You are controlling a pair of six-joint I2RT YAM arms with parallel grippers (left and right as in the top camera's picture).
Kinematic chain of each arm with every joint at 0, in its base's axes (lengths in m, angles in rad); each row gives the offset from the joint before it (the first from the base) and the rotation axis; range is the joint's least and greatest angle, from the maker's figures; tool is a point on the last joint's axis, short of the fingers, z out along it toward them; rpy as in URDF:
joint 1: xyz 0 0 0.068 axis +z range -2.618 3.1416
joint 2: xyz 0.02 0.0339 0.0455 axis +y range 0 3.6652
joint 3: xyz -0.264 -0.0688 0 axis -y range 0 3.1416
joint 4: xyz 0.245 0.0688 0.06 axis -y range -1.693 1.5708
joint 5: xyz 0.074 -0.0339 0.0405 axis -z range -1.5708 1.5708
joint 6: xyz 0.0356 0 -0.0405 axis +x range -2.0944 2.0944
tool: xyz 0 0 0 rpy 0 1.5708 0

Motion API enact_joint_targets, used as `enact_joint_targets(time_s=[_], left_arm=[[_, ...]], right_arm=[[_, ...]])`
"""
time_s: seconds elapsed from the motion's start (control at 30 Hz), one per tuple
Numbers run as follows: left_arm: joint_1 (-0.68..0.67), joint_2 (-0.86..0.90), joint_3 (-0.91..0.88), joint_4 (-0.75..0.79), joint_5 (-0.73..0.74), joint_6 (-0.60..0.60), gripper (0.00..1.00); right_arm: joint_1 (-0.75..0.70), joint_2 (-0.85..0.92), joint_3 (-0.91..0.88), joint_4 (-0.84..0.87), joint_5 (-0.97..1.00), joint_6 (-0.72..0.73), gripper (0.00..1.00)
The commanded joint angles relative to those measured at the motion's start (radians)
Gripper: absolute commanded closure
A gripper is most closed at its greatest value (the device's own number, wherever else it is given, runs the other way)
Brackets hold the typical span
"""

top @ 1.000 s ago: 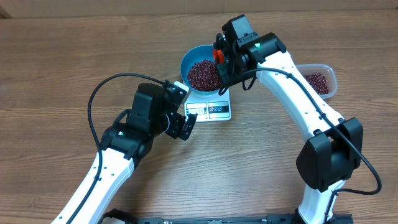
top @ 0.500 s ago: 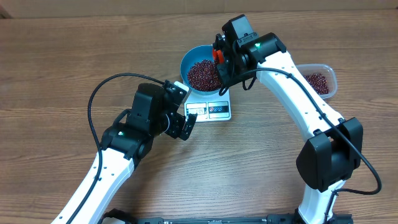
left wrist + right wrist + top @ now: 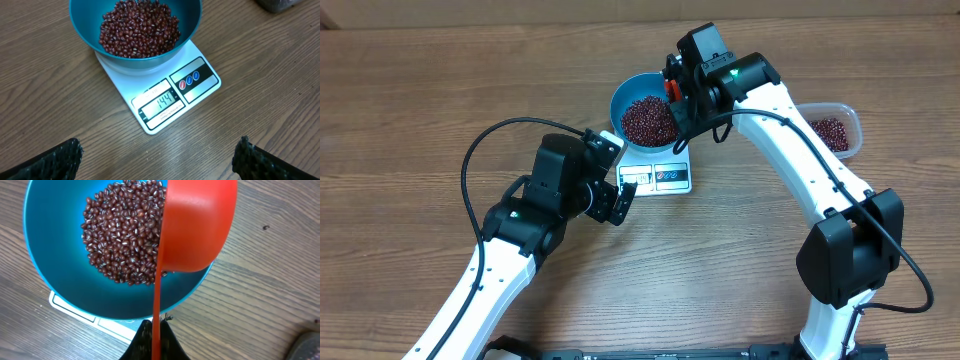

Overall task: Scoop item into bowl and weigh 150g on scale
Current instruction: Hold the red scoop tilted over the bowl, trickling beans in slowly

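We see no change: right gripper (image 3: 152, 341) stays clamped on the red scoop (image 3: 197, 225), tipped over the bowl (image 3: 45, 275) of beans (image 3: 122, 235) on the scale (image 3: 200, 80), near the far edge of the tabletop (image 3: 420, 100); left gripper (image 3: 156, 161) gapes empty. The display sits just short of target.

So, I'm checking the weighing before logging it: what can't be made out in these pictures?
The red scoop, inside: the right wrist view shows only its outer shell; contents unseen.
The scale, display: too small overhead.
The clear tub: partly behind the right arm overhead.
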Motion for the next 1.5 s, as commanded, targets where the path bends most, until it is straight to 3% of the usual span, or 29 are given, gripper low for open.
enact_joint_targets(time_s=[0.0, 1.0, 1.47], left_arm=[[0.006, 0.002, 0.015, 0.003, 0.012, 0.007, 0.00], [0.006, 0.002, 0.015, 0.003, 0.012, 0.007, 0.00], [0.006, 0.002, 0.015, 0.003, 0.012, 0.007, 0.01]], right_arm=[[0.004, -0.042, 0.037, 0.008, 0.017, -0.014, 0.96], [-0.075, -0.042, 0.037, -0.005, -0.276, 0.046, 0.96], [-0.085, -0.042, 0.037, -0.008, -0.291, 0.046, 0.96]])
